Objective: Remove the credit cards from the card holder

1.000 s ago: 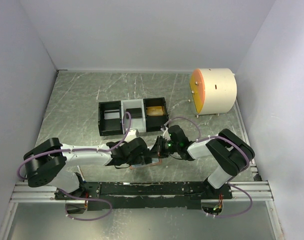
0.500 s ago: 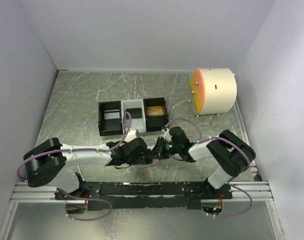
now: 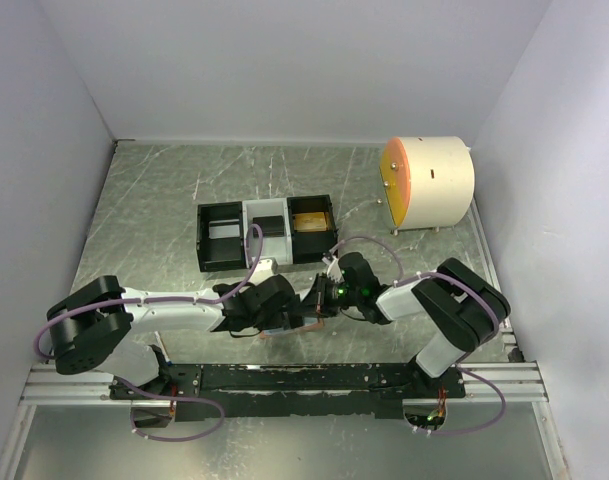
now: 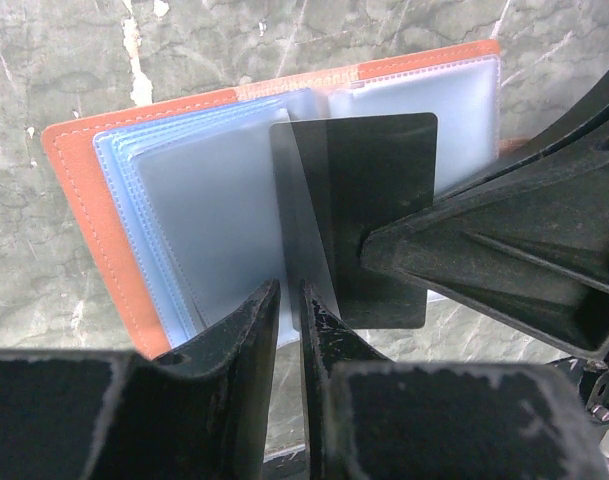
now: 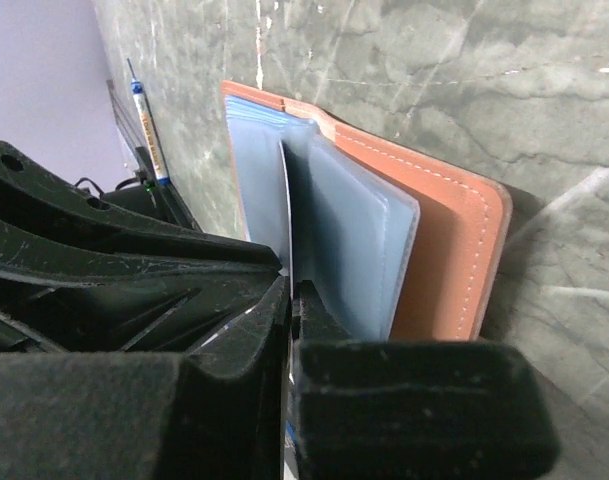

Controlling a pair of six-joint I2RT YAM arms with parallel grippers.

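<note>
The salmon-pink card holder (image 4: 84, 190) lies open on the table, its pale blue-grey pocket panels (image 4: 214, 210) fanned up. A dark grey credit card (image 4: 364, 170) sticks partway out of a pocket. My right gripper (image 5: 291, 290) is shut on that card's edge, and its black fingers (image 4: 464, 240) reach in from the right in the left wrist view. My left gripper (image 4: 289, 300) is nearly shut on the lower edge of a pocket panel. In the top view both grippers (image 3: 289, 318) (image 3: 319, 302) meet over the card holder, which hides most of it.
A black-and-grey three-compartment tray (image 3: 216, 262) stands behind the grippers. A white drum with an orange face (image 3: 429, 185) sits at the back right. White walls close in the marbled table on three sides.
My right gripper has closed fully on the dark card. Both arms stay almost where they were; the left grip is unchanged.
</note>
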